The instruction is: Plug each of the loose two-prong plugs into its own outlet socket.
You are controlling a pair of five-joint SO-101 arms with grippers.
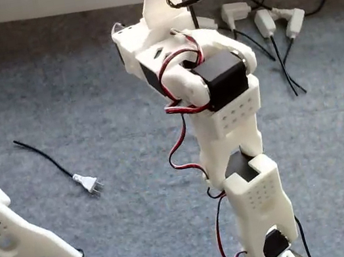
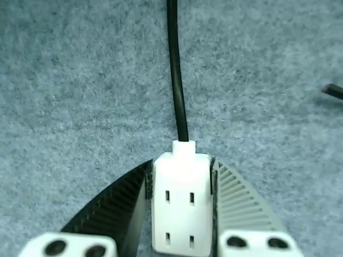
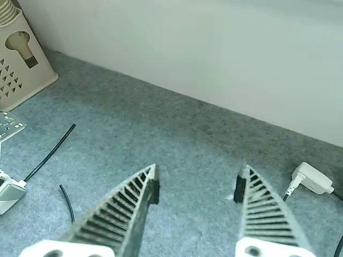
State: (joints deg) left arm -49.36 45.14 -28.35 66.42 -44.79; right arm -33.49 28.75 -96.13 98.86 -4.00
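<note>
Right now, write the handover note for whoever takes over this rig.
Left gripper: fingers shut on a white outlet socket with empty slots. Its black cord runs off over the grey carpet.
Right gripper: open, holding nothing, above the carpet near the wall.
Loose two-prong plug: lying on the carpet, apart from both arms and plugged into nothing.
More white sockets lie along the far edge. I cannot tell whether any has a plug in it.
Done: one socket grasped.
Left: pick up the loose plug and mate it with a socket, likely the held one.
</note>
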